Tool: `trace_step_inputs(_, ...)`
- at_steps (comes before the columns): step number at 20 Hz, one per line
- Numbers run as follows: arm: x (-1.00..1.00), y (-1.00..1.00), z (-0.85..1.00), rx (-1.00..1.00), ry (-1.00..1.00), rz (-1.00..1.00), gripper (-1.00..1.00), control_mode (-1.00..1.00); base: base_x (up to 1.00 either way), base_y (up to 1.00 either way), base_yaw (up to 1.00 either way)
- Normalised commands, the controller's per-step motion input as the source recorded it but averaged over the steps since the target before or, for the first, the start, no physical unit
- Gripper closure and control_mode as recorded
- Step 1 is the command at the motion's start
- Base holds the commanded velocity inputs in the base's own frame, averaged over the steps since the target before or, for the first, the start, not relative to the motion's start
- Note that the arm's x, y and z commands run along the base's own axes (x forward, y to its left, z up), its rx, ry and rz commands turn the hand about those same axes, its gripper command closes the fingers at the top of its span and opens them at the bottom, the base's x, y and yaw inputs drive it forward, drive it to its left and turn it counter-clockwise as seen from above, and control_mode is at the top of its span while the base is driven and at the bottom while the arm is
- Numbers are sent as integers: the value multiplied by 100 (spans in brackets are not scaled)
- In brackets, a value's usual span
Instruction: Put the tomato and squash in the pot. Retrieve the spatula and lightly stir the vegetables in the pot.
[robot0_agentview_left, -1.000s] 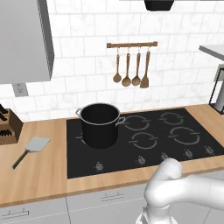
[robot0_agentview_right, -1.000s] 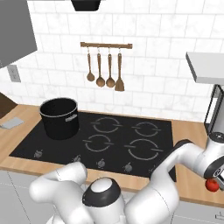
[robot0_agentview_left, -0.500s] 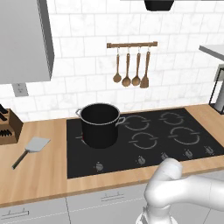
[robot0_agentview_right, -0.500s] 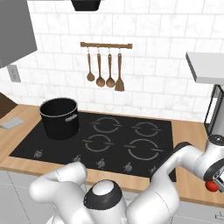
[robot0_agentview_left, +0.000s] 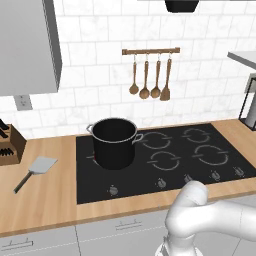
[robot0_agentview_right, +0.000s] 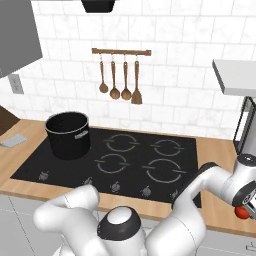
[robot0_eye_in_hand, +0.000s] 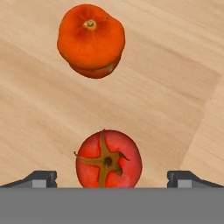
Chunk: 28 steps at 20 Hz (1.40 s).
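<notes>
Tomato (robot0_eye_in_hand: 108, 159): we see it on the wooden counter, right of the stove, near the squash (robot0_eye_in_hand: 91, 40).
Feel: probably soft, round, rolls easily; we aren't holding its sides yet.
Gripper (robot0_eye_in_hand: 112, 177): wide open, holding nothing.

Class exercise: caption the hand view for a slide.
Open gripper poised over the tomato on the wooden counter, orange squash beyond.

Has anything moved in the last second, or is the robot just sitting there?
Only the arm moved: in the right base view its wrist sank a little further toward the tomato at the counter's right end. The end effector is open astride the tomato, not gripping it. The orange squash lies just beyond. The pot, the spatula and the hanging wooden utensils stayed put.
</notes>
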Motion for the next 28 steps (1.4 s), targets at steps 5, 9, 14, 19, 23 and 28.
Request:
trace_step_inputs(5,0,0,-2,0,0,0,-100,-100,0,0,0)
trace_step_inputs(9,0,0,0,0,2,0,-100,-100,0,0,0)
trace_step_inputs(14,0,0,-4,0,3,0,-100,-100,0,0,0)
trace_step_inputs(19,0,0,-18,0,4,0,-100,-100,0,0,0)
trace_step_inputs(23,0,0,-22,0,1,0,-100,-100,0,0,0)
trace_step_inputs(28,4,0,-13,0,0,1,-100,-100,0,0,0)
